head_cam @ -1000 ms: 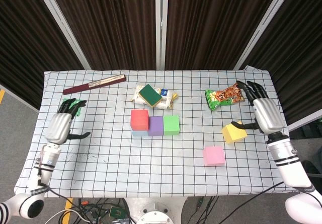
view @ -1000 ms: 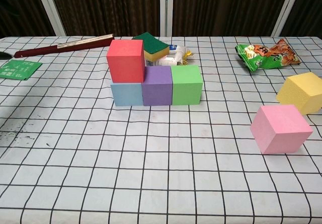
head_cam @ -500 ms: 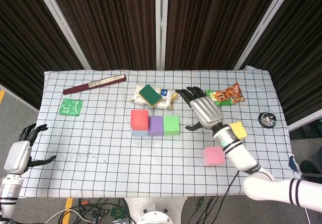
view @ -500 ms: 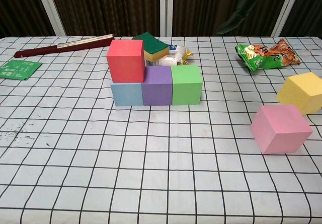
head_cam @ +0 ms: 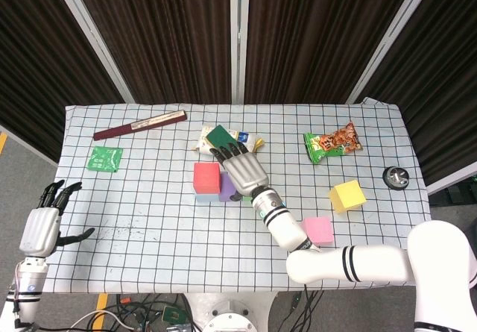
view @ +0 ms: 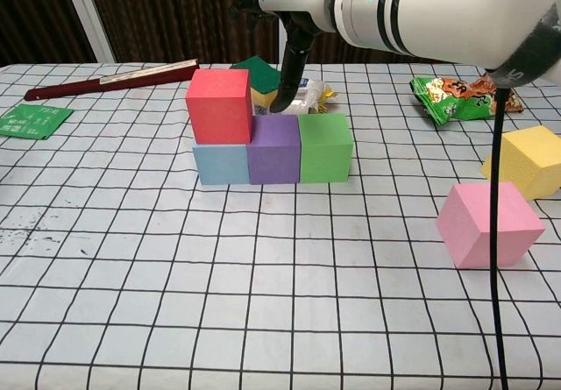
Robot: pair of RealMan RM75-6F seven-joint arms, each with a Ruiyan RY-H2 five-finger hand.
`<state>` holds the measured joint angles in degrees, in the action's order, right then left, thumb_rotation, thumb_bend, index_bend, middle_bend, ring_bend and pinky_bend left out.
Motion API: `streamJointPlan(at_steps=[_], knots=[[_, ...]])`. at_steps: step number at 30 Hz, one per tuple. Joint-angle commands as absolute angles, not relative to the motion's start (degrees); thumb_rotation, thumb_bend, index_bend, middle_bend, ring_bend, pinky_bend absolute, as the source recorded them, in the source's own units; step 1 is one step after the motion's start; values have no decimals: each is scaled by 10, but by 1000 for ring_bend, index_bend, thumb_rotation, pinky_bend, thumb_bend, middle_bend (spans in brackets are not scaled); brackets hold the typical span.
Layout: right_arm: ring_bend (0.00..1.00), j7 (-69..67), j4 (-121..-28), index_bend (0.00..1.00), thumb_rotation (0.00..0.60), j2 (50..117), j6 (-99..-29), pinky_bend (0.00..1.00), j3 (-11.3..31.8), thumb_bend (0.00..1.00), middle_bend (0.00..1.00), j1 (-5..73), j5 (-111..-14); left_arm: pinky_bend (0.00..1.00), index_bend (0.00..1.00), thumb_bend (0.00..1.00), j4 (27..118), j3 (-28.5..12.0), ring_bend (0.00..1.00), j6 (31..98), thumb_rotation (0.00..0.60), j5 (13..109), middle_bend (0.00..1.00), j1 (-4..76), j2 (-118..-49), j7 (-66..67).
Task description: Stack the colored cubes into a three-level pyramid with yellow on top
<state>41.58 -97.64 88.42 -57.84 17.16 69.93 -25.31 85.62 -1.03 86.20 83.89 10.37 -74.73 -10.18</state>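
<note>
Nearest the robot on the desk, the pink cube sits alone toward the right, with the yellow cube just behind it and further right, neither one touched. Off the desk's left edge the left hand hangs empty with its fingers spread. Further in stands the build: a bottom row of light blue cube, purple cube and green cube pressed side by side, and a red cube resting on the blue one. The right hand hovers over the purple and green cubes, fingers extended and apart, holding nothing. Judging from this, the second level is half done, with only red in place. The next move calls for fetching the pink cube and setting it beside the red, across purple and green; yellow would go on top last. Beyond the build lie a green sponge, a snack bag and a dark red stick
</note>
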Motion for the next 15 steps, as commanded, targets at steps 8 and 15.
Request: streamJointPlan(at_steps=[8,15], knots=[[0,409,-954,0,600,902,-576,0,180,0,90,715,-216,45,139,0,865,-16,39,839,600,845,187,112,-759,-42],[0,409,-943,0,600,919,-584,0,190,0,114,730,-198,44,155,0,867,-18,37,829,600,839,187,111,-756,-32]])
